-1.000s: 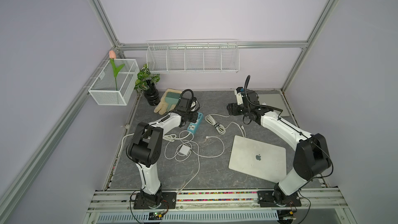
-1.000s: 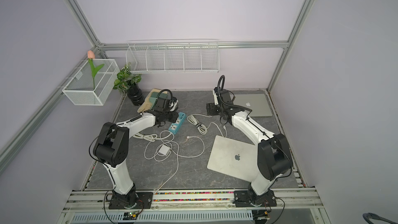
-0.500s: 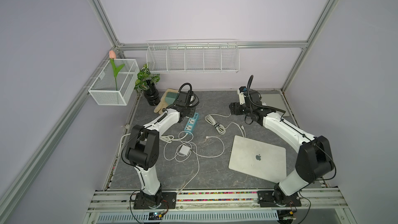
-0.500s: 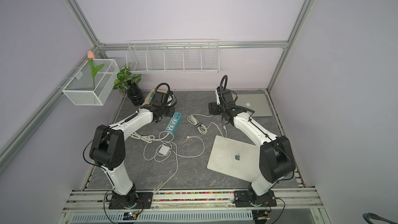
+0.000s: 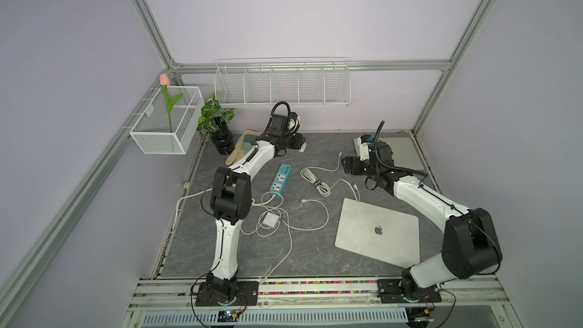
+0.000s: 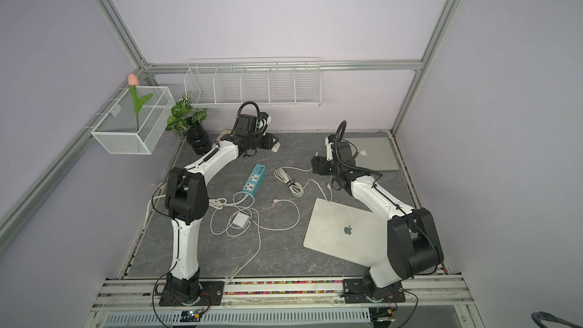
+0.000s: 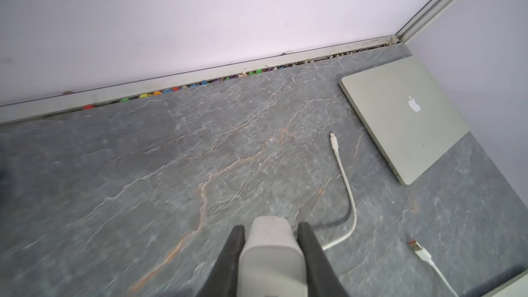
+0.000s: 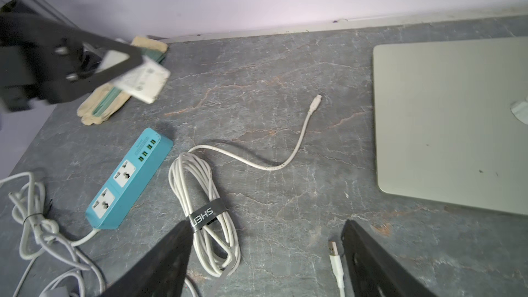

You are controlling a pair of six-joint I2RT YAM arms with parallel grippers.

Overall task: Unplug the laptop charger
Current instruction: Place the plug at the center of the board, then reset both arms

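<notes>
Grey tabletop (image 8: 257, 67) | cable strap (image 8: 207, 217) reads "SHEN" | laptop (image 5: 377, 231): Apple logo

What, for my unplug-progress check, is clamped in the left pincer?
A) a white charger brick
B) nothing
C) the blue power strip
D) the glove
A: the left wrist view shows the left pincer closed on the white charger brick.

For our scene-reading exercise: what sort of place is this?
Probably a robotics lab test cell: left arm and right arm bolted to a rail, aluminium frame, staged laptop and power strip.
</notes>
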